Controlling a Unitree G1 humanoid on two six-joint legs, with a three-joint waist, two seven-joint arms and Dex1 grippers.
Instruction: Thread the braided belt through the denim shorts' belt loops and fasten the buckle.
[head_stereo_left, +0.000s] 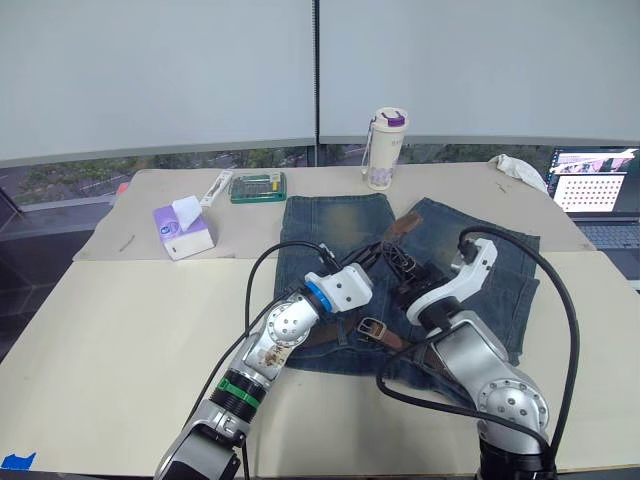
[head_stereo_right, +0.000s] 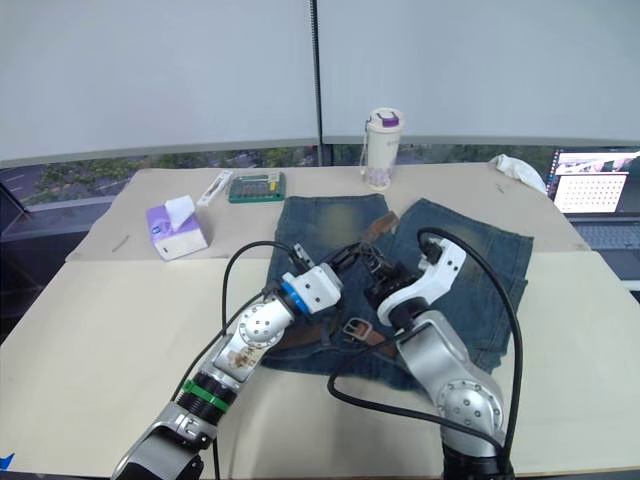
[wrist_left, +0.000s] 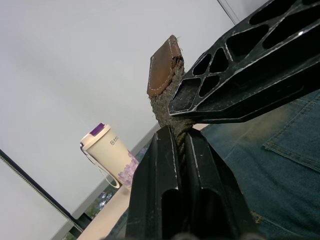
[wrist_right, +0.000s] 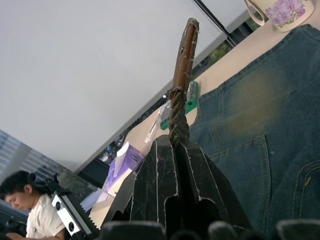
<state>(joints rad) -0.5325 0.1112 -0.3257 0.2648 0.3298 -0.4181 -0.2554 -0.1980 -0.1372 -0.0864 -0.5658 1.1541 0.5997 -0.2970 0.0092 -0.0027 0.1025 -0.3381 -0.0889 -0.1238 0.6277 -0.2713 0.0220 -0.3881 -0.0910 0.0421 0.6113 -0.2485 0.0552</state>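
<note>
We're pinching the belt (wrist_left: 162, 75) tip with both end effectors, left (head_stereo_left: 385, 255) and right (head_stereo_left: 408, 268), lifted above the shorts (head_stereo_left: 490, 270); buckle (head_stereo_left: 373, 328) is lying at the waistband.

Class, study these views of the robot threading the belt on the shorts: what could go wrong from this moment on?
1. Both the left hand and the right hand are shut on the braided belt near its leather tip, close together. Uneven pulling might twist or drop it.
2. The buckle lies loose on the denim shorts. Tugging could drag it or bunch the cloth.
3. The black cables arch over the shorts and may snag.
</note>
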